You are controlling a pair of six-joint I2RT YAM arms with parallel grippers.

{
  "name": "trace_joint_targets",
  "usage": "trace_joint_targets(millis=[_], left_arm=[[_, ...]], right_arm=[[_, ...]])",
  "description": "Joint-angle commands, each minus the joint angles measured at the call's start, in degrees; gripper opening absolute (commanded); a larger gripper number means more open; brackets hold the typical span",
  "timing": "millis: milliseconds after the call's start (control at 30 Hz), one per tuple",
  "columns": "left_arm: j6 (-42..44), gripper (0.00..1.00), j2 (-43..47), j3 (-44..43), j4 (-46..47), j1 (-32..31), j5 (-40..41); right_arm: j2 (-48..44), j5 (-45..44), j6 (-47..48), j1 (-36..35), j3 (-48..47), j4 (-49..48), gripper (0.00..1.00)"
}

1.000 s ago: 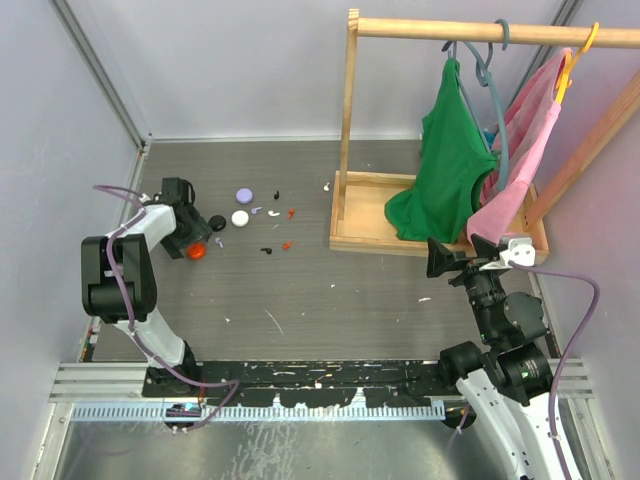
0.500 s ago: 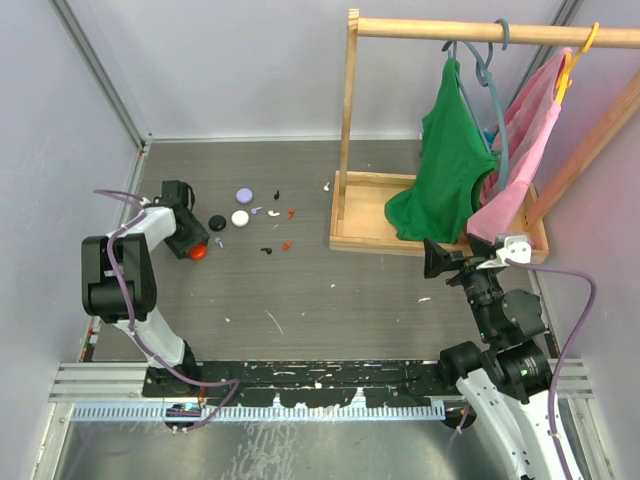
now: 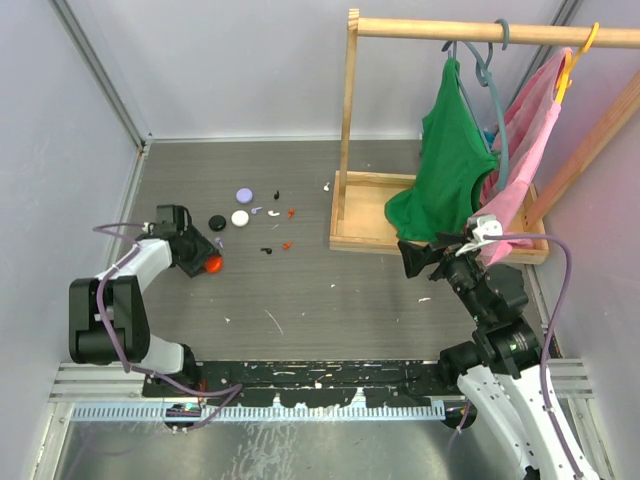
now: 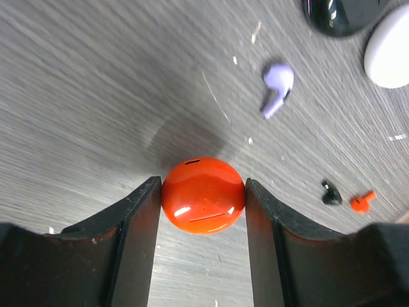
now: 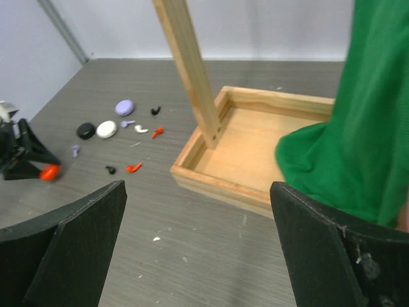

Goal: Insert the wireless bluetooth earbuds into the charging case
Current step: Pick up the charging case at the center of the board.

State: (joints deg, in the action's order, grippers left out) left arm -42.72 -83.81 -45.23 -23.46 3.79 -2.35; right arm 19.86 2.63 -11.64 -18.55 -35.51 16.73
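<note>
Within left end effector (image 4: 203,187) grip, red case (image 4: 203,203).

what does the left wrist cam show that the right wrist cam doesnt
Only the left wrist view: a close look at the left gripper, with both fingers pressed against the sides of the red case, and the dark seam lines on that case.

Only the right wrist view: the wooden tray, its post, the green garment, the lilac case, and the right gripper, open and holding nothing.

Both: the red case, the black case, the white case, the lilac bud and a few small buds on the table.
</note>
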Motion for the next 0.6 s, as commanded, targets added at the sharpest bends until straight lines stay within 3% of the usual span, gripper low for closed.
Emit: trace_joint_targets(millis=[0, 300, 567], left_arm=[[-5.9, 0.41, 4.8, 4.1, 7.3, -1.9, -9.3], [-17.3, 0.4, 13.4, 9.9, 16.6, -13.2, -10.3], [-27.3, 0.4, 15.6, 12.7, 24.1, -22.3, -6.5]], right_arm=[[3.2, 9.1, -4.3, -0.3, 0.7, -8.9, 1.0], [12.3, 17.8, -12.2, -0.9, 10.2, -28.9, 1.0], [22.3, 9.6, -13.3, -11.2, 15.4, -43.5, 1.0]])
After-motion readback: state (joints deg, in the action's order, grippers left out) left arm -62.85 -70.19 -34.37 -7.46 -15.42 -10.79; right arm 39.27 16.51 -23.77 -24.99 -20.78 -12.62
